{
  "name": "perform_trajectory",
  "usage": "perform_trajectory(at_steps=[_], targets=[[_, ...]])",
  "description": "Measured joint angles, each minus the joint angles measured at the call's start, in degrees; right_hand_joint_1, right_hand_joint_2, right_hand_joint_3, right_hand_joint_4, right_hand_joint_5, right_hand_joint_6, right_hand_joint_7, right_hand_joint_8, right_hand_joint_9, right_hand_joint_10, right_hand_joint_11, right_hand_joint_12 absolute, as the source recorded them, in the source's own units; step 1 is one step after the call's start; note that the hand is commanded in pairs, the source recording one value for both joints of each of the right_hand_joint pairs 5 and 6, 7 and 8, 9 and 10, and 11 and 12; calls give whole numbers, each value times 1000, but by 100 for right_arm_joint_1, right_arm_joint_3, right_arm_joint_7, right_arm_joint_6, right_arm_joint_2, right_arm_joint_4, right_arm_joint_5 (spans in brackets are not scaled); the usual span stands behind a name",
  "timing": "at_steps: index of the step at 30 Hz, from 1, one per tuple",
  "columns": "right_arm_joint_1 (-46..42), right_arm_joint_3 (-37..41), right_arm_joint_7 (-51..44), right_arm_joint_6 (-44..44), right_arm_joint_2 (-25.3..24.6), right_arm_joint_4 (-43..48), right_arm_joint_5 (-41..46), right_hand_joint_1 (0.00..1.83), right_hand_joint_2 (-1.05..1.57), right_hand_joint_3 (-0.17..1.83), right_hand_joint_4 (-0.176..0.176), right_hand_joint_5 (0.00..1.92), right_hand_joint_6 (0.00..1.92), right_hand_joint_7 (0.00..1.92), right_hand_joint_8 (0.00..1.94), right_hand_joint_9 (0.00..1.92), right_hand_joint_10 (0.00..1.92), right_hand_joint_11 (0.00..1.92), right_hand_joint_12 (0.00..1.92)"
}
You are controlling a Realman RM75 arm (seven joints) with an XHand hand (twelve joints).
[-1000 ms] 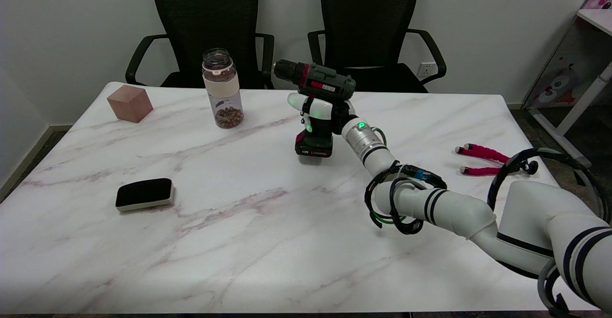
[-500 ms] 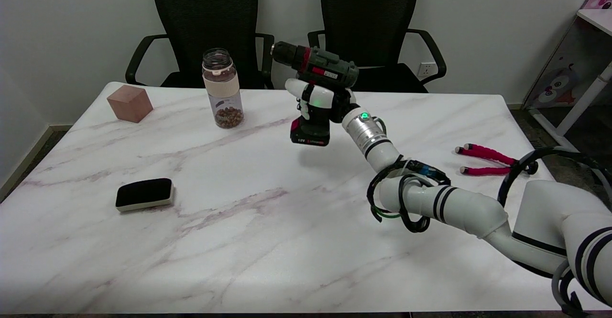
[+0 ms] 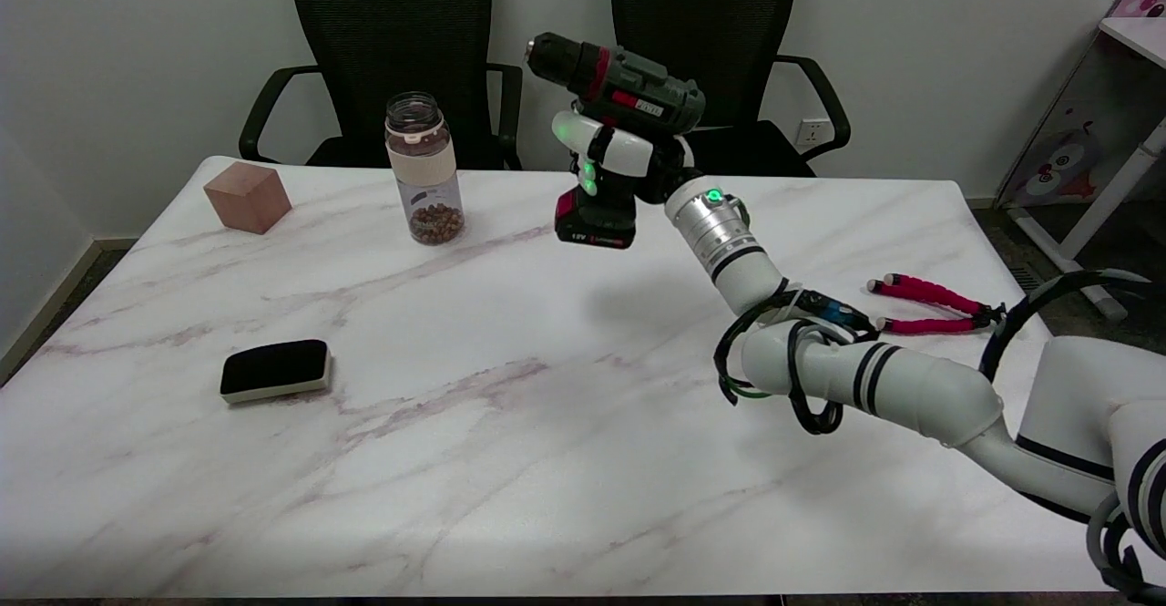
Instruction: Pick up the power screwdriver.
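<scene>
My right hand (image 3: 618, 161) wraps its fingers (image 3: 597, 143) tight around the grip of the dark green and red power screwdriver (image 3: 612, 137), holding it in the air at upper centre of the frame, above the white marble table (image 3: 455, 405). It seems tilted, chuck pointing upper left.

White wall (image 3: 137, 41), 2 blk office chairs (image 3: 392, 41), marble table (image 3: 364, 451).
</scene>
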Motion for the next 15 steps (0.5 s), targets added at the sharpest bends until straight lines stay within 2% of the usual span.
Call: perform_trajectory(at_steps=[15], targets=[[-77, 58, 0, 305, 462, -683, -1, 905, 847, 753, 176, 1920, 1920, 1920, 1920, 1918, 1918, 1920, 1920]])
